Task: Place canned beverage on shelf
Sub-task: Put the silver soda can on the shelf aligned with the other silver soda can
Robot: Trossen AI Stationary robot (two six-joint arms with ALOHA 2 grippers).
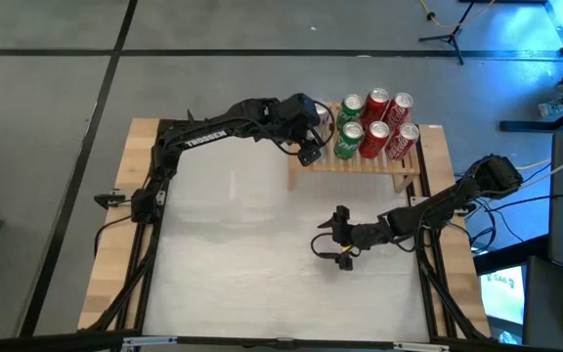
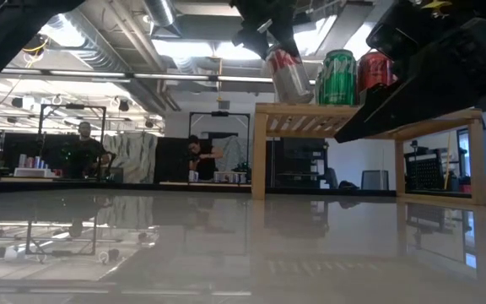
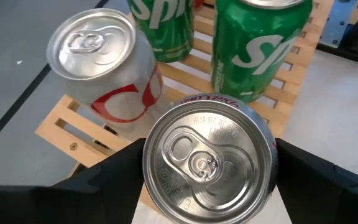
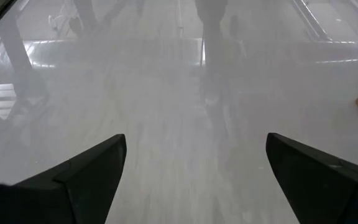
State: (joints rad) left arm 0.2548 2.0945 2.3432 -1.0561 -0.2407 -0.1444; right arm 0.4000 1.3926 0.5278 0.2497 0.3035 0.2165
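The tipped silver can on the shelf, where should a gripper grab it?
Grip the silver can around its round side, below the lid, coming from the shelf's open end. It leans, with green cans close on its other side.

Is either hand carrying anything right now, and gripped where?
The left hand grips a silver-topped aluminium can by its sides, below the rim. The right hand is open, empty.

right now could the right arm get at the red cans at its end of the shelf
Probably yes. The right hand is open and empty over bare table in front of the shelf, with nothing between it and the red cans. The left hand holds its can at the shelf's far end.
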